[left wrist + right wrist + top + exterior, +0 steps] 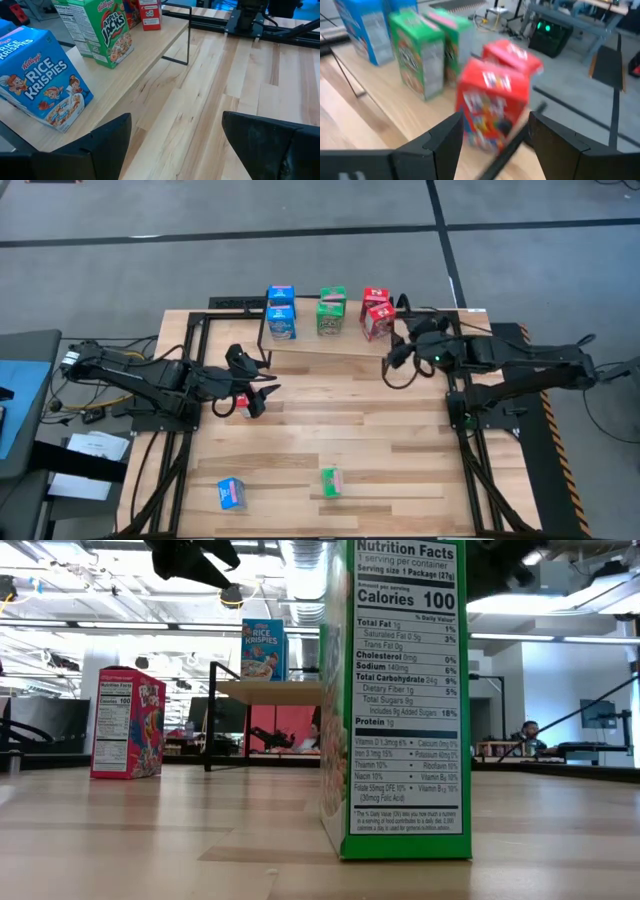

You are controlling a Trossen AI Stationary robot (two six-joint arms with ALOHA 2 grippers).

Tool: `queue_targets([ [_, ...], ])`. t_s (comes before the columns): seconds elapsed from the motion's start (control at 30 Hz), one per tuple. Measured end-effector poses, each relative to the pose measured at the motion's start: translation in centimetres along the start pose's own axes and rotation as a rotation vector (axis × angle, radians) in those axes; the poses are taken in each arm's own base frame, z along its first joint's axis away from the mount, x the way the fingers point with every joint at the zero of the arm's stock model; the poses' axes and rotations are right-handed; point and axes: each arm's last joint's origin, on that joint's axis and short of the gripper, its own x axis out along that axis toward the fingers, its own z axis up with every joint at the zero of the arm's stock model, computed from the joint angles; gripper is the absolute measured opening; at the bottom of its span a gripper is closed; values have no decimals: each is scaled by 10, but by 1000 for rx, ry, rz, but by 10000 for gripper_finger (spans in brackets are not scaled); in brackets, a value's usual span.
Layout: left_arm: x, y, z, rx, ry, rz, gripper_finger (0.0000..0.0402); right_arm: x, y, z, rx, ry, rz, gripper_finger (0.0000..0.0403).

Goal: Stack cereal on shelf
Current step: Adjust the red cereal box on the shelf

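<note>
The shelf (320, 340) stands at the table's far side. On it are blue cereal boxes (281, 312), green ones (331, 311) and red ones (377, 313). A red box (243, 405) stands upright on the table. A blue box (231, 493) and a green box (332, 481) sit near the front edge. My left gripper (256, 384) (175, 120) hovers open well above and beside the loose red box. My right gripper (400, 345) (495, 120) is open in the air just off the shelf's right end. It faces the front red box (492, 107), which stands on the shelf beyond its fingers.
Black metal frames (470, 420) run along both table sides under the arms. The wide middle of the table (340, 420) is bare wood. In the low view the green box (400, 700) stands close to the camera and hides much of the table behind it.
</note>
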Motion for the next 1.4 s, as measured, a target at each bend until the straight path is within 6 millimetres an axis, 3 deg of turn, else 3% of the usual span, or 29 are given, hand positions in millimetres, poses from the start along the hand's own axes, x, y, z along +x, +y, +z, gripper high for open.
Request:
queue_targets([
  [0.27, 0, 0, 0, -1, 0, 0, 303, 6, -11, -52, -2, 19, -7, 249],
  [0.47, 0, 0, -1, -3, 5, 1, 303, 16, -5, -71, -104, -42, 6, 249],
  [0.83, 0, 0, -1, -2, 6, 2, 303, 32, -15, -64, -58, -143, -59, 249],
  [1.4, 0, 0, -1, 5, 7, 2, 303, 44, -28, -52, 44, -201, 33, 249],
])
